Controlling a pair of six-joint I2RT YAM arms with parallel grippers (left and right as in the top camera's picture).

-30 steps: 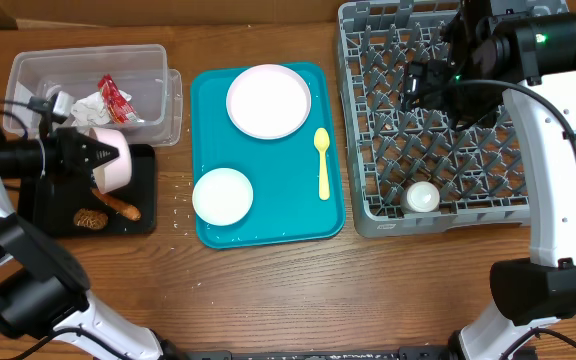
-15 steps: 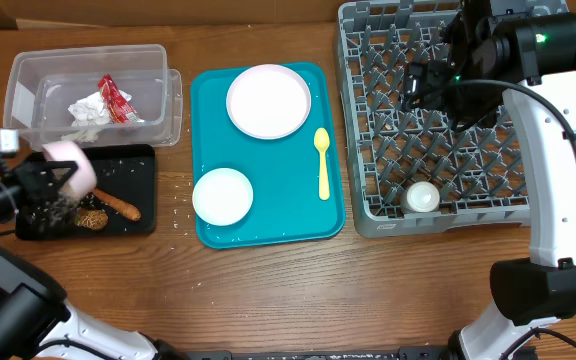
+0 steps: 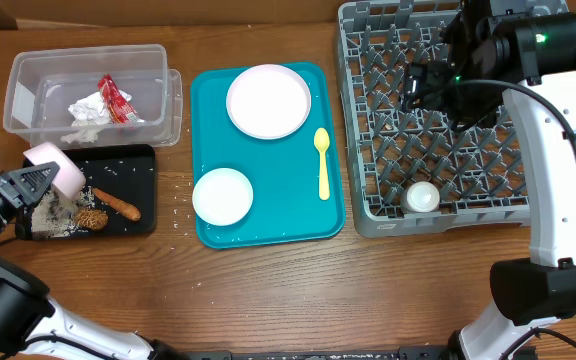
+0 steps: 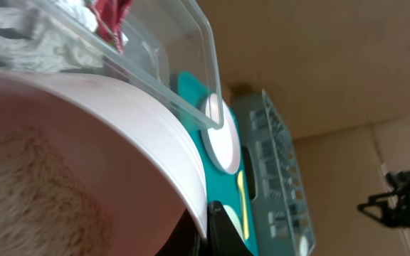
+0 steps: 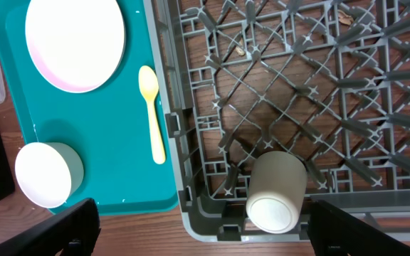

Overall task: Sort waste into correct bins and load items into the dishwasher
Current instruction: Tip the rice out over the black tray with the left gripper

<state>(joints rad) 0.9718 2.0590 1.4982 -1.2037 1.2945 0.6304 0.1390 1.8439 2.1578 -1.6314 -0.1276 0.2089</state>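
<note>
Item 1. We list the left gripper point(image 3: 36, 183), its fingers pinching the rim of a small pinkish round bowl point(image 3: 58, 166). The bowl is tipped on its side over the left end of the shallow black rectangular tray point(image 3: 138, 226).

Item 2. On that tray we record scattered white rice grains point(image 3: 60, 205), a small brown lumpy food piece point(image 3: 91, 217) and a brown carrot-like stick point(image 3: 118, 207).

Item 3. Just behind the tray is a clear plastic rectangular tub point(image 3: 28, 72). It holds a crumpled white napkin point(image 3: 88, 108) and a red-and-white wrapper point(image 3: 116, 98).

Item 4. The flat teal tray point(image 3: 208, 140) at centre carries a pale pink round plate point(image 3: 268, 101), a small white bowl point(image 3: 222, 196) and a yellow plastic spoon point(image 3: 322, 163), all apart from one another.

Item 5. The large square grey plastic dish rack point(image 3: 368, 226) has a small white cup point(image 3: 423, 197) on its side among the pegs near its front edge.

Item 6. We note the right gripper point(image 5: 205, 231) above the rack, fingers spread wide and holding nothing.
</note>
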